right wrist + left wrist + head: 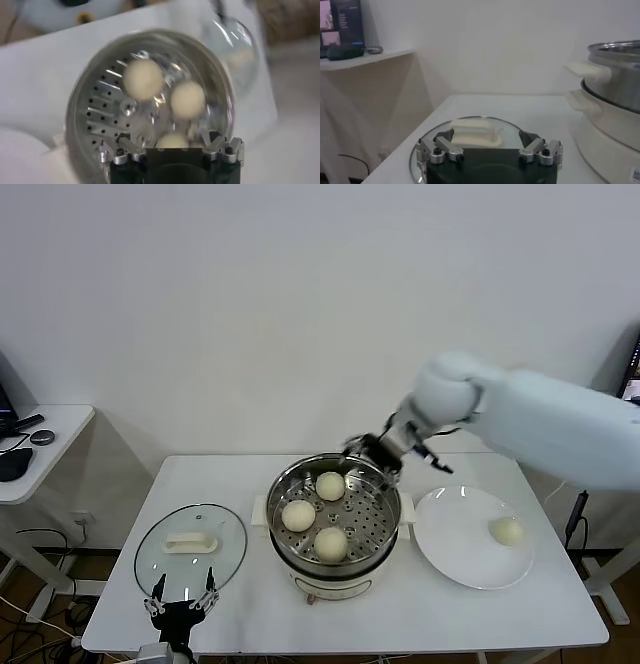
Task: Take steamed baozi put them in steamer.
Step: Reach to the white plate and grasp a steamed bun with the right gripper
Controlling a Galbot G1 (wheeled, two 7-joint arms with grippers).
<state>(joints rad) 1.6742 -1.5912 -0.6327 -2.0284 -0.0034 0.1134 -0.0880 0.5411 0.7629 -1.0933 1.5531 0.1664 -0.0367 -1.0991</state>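
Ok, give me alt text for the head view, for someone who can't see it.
Three baozi sit in the steamer mid-table, the open right claw above its far rim. A fourth baozi lies on the plate; the open left claw is by the glass lid.

Steamer point(335, 529) top: open, three baozi point(299, 515) inside, right side of tray bare.
Far rim: right claw point(385, 449) hovers there.
Left: glass lid point(190, 546) lies flat.
Right: plate point(455, 549) mostly bare.

lab | bare white wall point(250, 304) | white table point(250, 604) | side desk point(55, 434)
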